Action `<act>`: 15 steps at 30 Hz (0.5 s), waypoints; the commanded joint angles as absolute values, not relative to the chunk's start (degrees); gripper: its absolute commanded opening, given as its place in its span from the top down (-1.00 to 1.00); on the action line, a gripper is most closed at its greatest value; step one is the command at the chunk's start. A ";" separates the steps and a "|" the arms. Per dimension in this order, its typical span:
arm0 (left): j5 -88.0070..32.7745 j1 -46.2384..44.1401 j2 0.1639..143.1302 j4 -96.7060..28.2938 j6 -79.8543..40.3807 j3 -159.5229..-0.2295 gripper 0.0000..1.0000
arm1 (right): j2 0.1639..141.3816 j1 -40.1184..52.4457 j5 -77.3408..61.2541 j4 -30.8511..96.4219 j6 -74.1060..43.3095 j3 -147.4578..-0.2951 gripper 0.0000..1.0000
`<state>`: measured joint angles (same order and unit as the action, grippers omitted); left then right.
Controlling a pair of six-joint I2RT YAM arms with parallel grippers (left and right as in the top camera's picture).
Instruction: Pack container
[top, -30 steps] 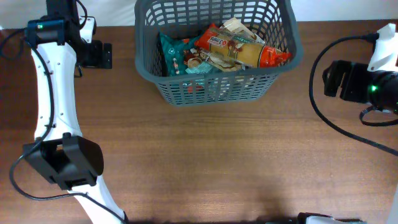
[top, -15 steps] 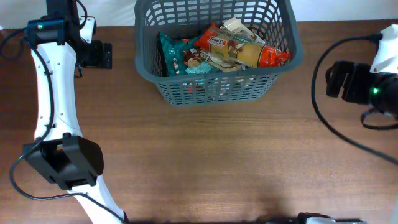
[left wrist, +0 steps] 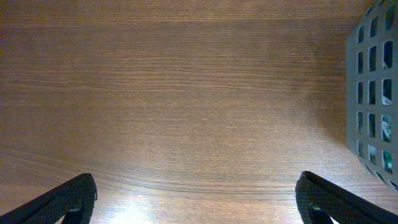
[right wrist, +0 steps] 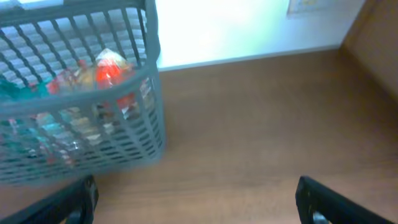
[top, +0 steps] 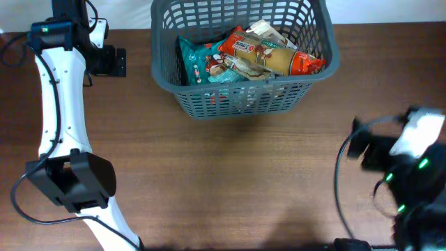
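The dark grey basket (top: 317,66) stands at the back middle of the table and holds several grocery packets, among them a teal one (top: 195,59) and an orange-red one (top: 268,56). Its wall shows in the left wrist view (left wrist: 373,93) and in the right wrist view (right wrist: 81,149). My left gripper (top: 111,61) is at the back left, beside the basket; its fingers (left wrist: 199,199) are wide apart over bare wood. My right gripper (top: 359,146) is at the front right, blurred; its fingers (right wrist: 199,199) are wide apart and empty.
The brown wooden table (top: 230,181) fills the view. A black cable (top: 345,202) loops beside the right arm. The left arm's base (top: 70,181) stands at the front left. A white wall (right wrist: 242,28) lies beyond the table's far edge.
The right arm has swung from the back right towards the front of the table and is blurred by motion. The left arm and the basket have not moved.
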<state>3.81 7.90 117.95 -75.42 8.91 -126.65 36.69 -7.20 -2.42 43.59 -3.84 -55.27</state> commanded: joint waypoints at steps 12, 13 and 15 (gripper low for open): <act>3.40 7.99 118.30 -75.29 8.40 -126.69 -0.99 | 9.28 -7.35 -7.35 34.68 -5.02 -20.27 -0.98; 3.40 7.99 118.30 -75.29 8.40 -126.69 -0.99 | 8.38 -7.03 -7.35 34.41 -5.02 -18.94 -0.98; 3.40 7.99 118.30 -75.29 8.40 -126.69 -0.99 | 6.81 -5.96 -7.35 33.32 -5.02 -16.73 -0.99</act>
<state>3.81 7.90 117.95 -75.40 8.91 -126.65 9.04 -6.96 -6.24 34.52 -4.36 -19.25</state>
